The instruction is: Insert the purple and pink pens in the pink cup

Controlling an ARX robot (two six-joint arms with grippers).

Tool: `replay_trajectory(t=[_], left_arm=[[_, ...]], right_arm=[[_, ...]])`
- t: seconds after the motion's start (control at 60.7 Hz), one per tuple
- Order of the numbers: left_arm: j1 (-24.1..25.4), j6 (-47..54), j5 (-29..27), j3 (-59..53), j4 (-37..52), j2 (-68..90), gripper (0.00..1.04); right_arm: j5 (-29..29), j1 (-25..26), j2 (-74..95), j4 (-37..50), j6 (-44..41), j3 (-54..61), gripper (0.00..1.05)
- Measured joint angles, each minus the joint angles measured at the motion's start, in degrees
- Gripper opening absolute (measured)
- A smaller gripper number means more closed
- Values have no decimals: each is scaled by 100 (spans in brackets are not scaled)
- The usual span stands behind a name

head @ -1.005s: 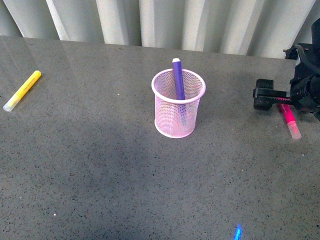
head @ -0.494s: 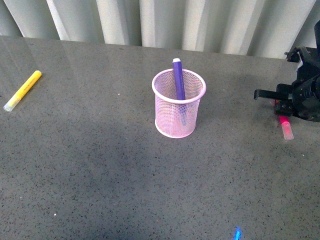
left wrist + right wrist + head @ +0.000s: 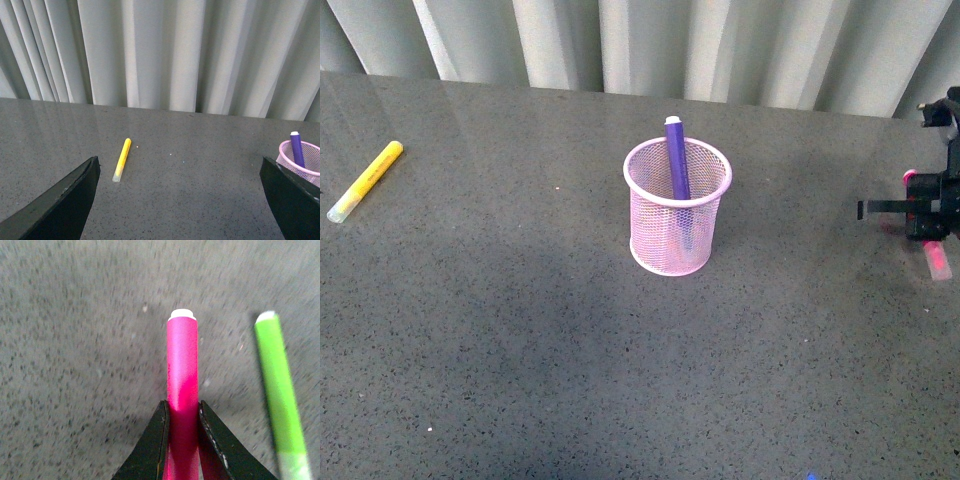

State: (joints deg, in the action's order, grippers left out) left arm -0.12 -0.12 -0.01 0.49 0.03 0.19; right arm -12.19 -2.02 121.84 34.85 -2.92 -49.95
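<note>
The pink cup stands mid-table with the purple pen upright inside it; both also show at the edge of the left wrist view, cup and purple pen. At the far right edge, my right gripper is shut on the pink pen, held just above the table. The right wrist view shows the pink pen clamped between the black fingers of the right gripper. My left gripper is open with nothing between its fingers.
A yellow marker lies at the table's far left, also seen as the yellow marker in the left wrist view. A green marker lies on the table beside the held pen. Grey curtains hang behind the table.
My right gripper has closed on the pink pen and moved right, toward the frame edge, lifting the pen off the table. The cup, purple pen and yellow marker have not moved.
</note>
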Motion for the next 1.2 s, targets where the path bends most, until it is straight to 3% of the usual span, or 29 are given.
replay_trajectory(t=[0.181, 0.494, 0.61, 1.121, 1.203], left_arm=[[0, 0, 0, 0, 0, 0, 98], [0, 0, -2, 0, 0, 0, 98], [0, 0, 0, 0, 0, 0, 98], [0, 0, 0, 0, 0, 0, 98], [0, -2, -22, 0, 0, 0, 98]], right_arm=[[304, -450, -332, 2223, -1093, 293, 12], [433, -1904, -181, 4365, -1821, 382, 12], [551, -2153, -101, 4485, -1882, 382, 11], [557, -2409, -33, 4505, -1875, 382, 11], [317, -2677, 116, 4350, -1497, 111, 11]])
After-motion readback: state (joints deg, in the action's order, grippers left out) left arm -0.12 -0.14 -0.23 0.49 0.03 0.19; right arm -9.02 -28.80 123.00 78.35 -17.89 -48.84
